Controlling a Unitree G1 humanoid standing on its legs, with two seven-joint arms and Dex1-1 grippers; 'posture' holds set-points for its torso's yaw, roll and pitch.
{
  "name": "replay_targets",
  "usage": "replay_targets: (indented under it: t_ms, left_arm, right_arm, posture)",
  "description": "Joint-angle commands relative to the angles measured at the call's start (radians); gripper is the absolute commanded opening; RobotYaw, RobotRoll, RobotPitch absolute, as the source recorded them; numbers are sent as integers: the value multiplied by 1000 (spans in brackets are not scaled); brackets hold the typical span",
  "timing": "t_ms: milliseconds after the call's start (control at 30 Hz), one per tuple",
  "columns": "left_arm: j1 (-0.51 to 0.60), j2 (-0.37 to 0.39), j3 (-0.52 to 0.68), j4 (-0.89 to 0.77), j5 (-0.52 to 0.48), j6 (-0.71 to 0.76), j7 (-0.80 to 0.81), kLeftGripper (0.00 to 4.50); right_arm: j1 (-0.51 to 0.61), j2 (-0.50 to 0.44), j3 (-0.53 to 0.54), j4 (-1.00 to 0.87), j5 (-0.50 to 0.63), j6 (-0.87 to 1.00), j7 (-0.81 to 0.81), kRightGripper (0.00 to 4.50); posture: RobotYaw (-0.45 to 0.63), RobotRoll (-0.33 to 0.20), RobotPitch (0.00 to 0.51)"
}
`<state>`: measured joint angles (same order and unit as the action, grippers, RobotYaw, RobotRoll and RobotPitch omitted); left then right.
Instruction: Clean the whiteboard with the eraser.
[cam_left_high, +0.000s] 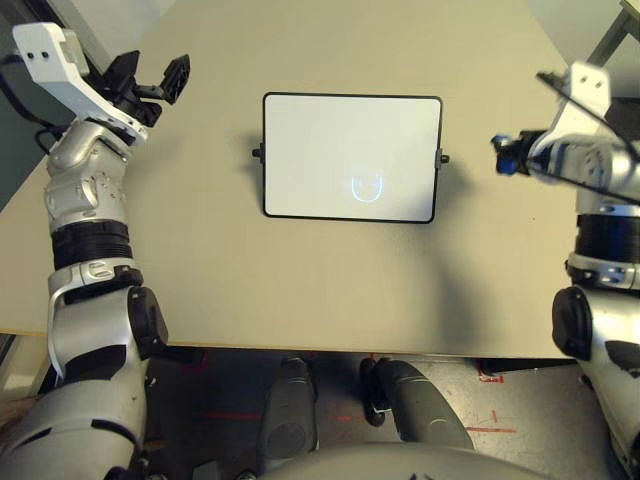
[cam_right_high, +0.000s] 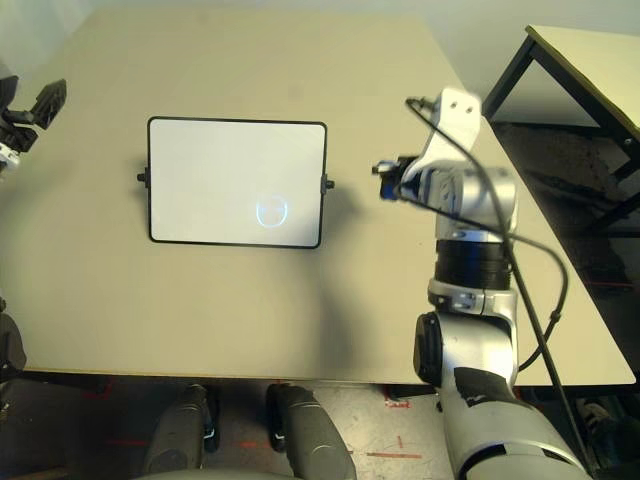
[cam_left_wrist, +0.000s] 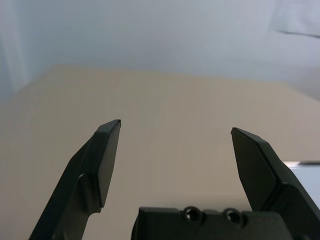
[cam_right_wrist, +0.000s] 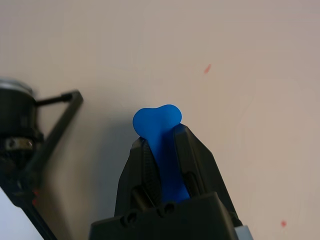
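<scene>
Beige and smooth-topped, the table (cam_left_high: 350, 290) carried the rectangular white whiteboard with a thin black frame (cam_left_high: 330, 150), a faint blue curved mark (cam_left_high: 367, 188) on its surface. Right of the whiteboard, the right end effector (cam_right_wrist: 159, 131) pinched the bright blue, pinched-waist eraser (cam_right_wrist: 167, 150). Left of the whiteboard, the left end effector (cam_left_wrist: 176, 125) stood spread, with nothing between its black fingers (cam_left_wrist: 100, 160).

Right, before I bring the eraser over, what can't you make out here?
- Lower end of the eraser: right wrist view, hidden between the right gripper's fingers and behind its base.
- Most of the whiteboard: left wrist view, cut off by the picture's edge and covered by a finger.
- Smiley's finer lines: right eye view, too small and faint.
</scene>
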<state>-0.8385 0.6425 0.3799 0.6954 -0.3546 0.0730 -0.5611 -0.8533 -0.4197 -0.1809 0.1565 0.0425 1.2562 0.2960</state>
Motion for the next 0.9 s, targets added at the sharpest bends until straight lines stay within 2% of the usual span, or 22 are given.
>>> replay_targets:
  t_ms: [33, 400, 767, 800, 900]
  left_arm:
    - [36, -8, 11, 43, 6, -18, 16, 4500]
    - [91, -44, 3, 30, -1, -10, 50, 4500]
    - [91, -79, -17, -6, 2, 13, 59, 4500]
    - [85, -81, -22, -7, 4, 17, 57, 4500]
    - [59, -88, -35, -4, 8, 30, 58, 4500]
  right_arm:
    - [48, 22, 15, -7, 8, 25, -29, 582]
    - [105, 75, 27, -24, 31, 64, -63, 581]
    - [85, 73, -32, -64, 70, 33, -74, 4217]
    - [83, 70, -44, -67, 79, 33, -69, 4473]
    - [67, 52, -88, -66, 110, 34, -59, 4473]
  posture:
    - [5, 0, 147]
    - [12, 0, 128]
    - [1, 0, 122]
    - [-3, 0, 125]
    - [-28, 0, 137]
